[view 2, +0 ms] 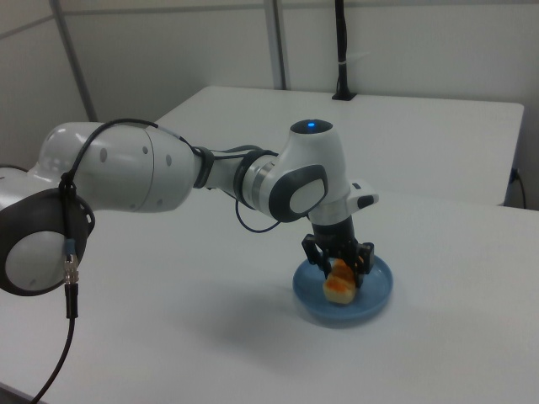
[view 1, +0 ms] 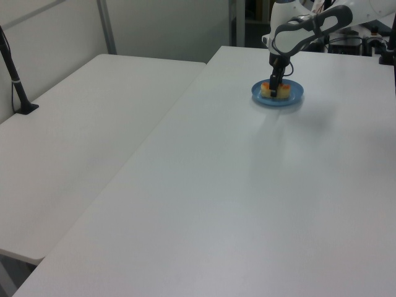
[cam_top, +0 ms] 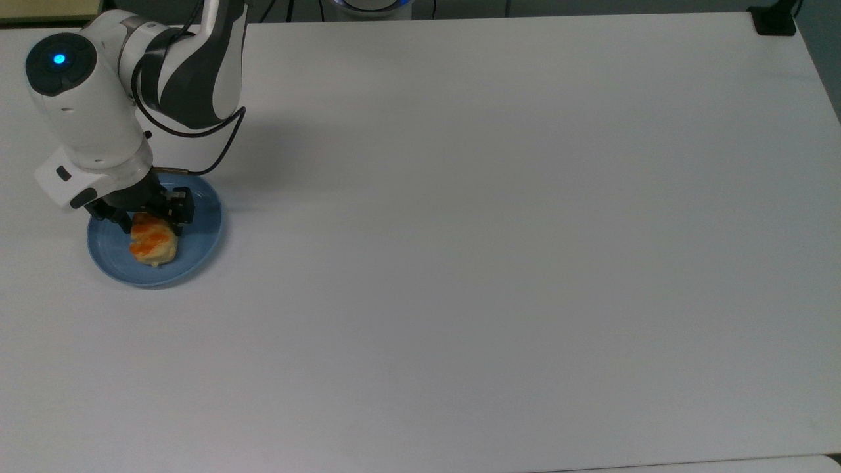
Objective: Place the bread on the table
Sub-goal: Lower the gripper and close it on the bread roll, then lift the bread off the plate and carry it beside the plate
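The bread (cam_top: 156,244), a pale-tan roll with orange patches, lies on a round blue plate (cam_top: 202,242) near the top view's left edge of the white table (cam_top: 460,263). My gripper (cam_top: 150,221) has come down over the bread's far end. It is open, with one black finger on each side of the roll, and the arm's wrist hides that end. The left view has the gripper (view 1: 273,90) upright over the bread (view 1: 281,93) on the plate (view 1: 293,99). In the right view the fingers straddle the bread (view 2: 339,284) on the plate (view 2: 375,296).
The white arm (cam_top: 98,118) and its black cable (cam_top: 217,148) hang over the table's back left in the top view. A black mount (cam_top: 774,20) sits at the far right corner. A second white table (view 1: 93,124) with a black post (view 1: 15,80) adjoins on the left view's left.
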Robot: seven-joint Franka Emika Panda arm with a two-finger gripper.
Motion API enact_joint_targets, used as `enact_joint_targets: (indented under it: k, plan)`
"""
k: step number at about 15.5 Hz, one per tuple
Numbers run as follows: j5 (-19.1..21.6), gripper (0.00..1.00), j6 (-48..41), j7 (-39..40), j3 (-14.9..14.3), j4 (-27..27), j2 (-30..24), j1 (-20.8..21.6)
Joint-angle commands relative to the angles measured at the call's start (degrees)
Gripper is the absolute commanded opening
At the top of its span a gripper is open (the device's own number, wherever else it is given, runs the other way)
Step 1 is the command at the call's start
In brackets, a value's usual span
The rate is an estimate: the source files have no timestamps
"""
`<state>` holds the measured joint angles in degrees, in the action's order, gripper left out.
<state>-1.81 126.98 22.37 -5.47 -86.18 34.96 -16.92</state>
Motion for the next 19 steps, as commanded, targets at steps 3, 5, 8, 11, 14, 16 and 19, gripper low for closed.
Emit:
enact_joint_targets:
  k: [3, 5, 8, 11, 14, 16, 19]
  plan:
    - [1.11, 0.28, 0.11, 0.05, -0.07, 0.48, -1.03, 0.22]
    - [1.19, 0.28, -1.29, -0.04, 0.19, 0.57, -2.88, 0.31]
    - [1.19, 0.28, -5.77, -0.65, 1.15, 0.57, -5.86, 1.89]
    - [0.84, 0.30, -6.40, -6.00, 3.61, 0.13, -7.45, 5.39]
    - [0.05, 0.30, -6.31, -13.81, 5.11, -0.75, -7.37, 10.75]
    - [-1.00, 0.30, -6.31, -18.21, 5.20, -1.97, -7.37, 14.79]
    - [-3.28, 0.32, -5.96, -23.67, 5.20, -4.08, -6.93, 19.55]
